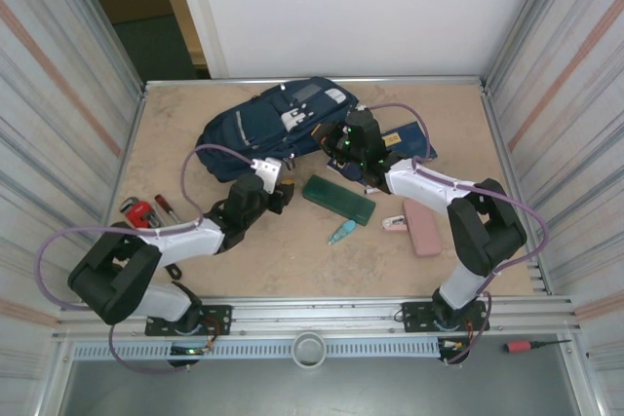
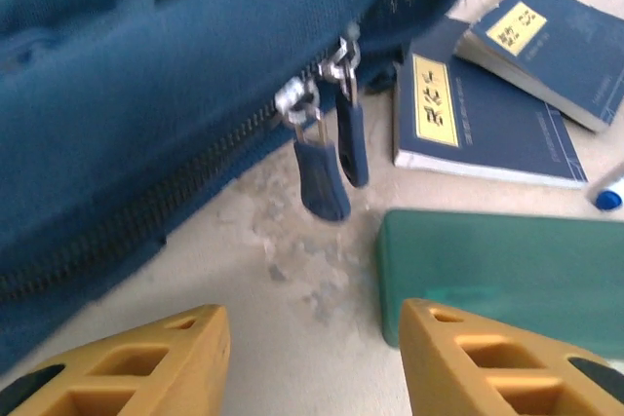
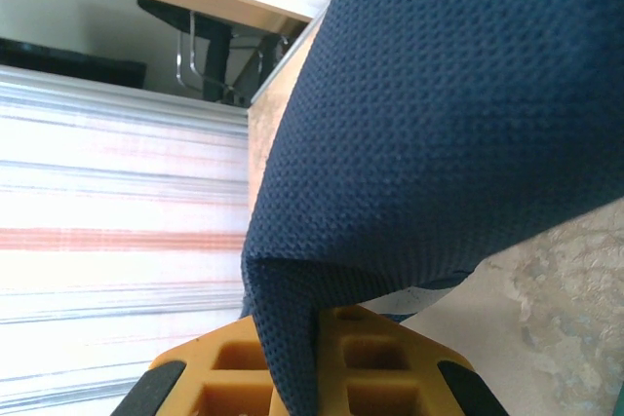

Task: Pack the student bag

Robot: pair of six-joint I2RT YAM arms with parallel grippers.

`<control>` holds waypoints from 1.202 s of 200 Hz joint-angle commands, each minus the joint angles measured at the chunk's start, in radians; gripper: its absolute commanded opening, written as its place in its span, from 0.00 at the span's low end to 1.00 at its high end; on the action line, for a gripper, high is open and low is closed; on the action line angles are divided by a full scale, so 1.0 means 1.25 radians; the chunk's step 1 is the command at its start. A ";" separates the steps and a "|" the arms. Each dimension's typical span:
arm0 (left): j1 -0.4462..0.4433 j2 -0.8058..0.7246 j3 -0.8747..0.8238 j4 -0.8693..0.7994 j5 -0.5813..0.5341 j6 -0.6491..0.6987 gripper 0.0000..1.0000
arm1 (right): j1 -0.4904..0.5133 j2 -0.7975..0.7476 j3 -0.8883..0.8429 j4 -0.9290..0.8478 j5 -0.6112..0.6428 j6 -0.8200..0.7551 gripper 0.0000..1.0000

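Note:
The student bag [image 1: 263, 129], navy with grey patches, lies at the back of the table. In the left wrist view its closed zipper runs across the fabric [image 2: 146, 94], and two dark pull tabs [image 2: 325, 177] hang over the table. My left gripper [image 2: 317, 338] is open just short of those tabs, nothing between its yellow fingers [image 2: 146, 362]. It sits at the bag's near edge [image 1: 283, 192]. My right gripper [image 3: 317, 328] is shut on a fold of the bag's navy fabric [image 3: 439, 124], at the bag's right end [image 1: 341, 148].
A dark green pencil case [image 1: 338, 200] [image 2: 507, 260] lies right of the left gripper. Two navy booklets with yellow labels [image 2: 478, 114] [image 1: 408, 141] lie beyond it. A pink case [image 1: 422, 227], a teal marker [image 1: 341, 233] and red-handled tools [image 1: 141, 211] lie nearer. Striped and white panels enclose the table.

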 commanded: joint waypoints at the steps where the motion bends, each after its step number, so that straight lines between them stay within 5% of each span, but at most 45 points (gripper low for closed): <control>1: -0.002 0.028 0.038 0.066 -0.053 0.049 0.49 | 0.011 -0.014 0.040 0.063 -0.027 0.007 0.05; 109: 0.009 0.097 0.097 0.083 -0.079 0.058 0.27 | 0.009 -0.019 0.007 0.068 -0.027 0.002 0.05; 157: 0.022 0.103 0.107 0.088 -0.066 0.043 0.32 | 0.009 -0.020 -0.019 0.076 -0.024 0.001 0.05; 194: 0.032 0.091 0.103 0.085 -0.044 0.037 0.23 | 0.000 -0.025 -0.047 0.080 -0.015 -0.002 0.05; 226: 0.048 0.064 0.077 0.084 -0.011 0.028 0.00 | -0.009 -0.027 -0.067 0.086 -0.009 -0.005 0.04; 240: 0.059 0.051 0.062 0.082 0.007 0.026 0.00 | -0.013 -0.024 -0.071 0.089 -0.011 -0.003 0.04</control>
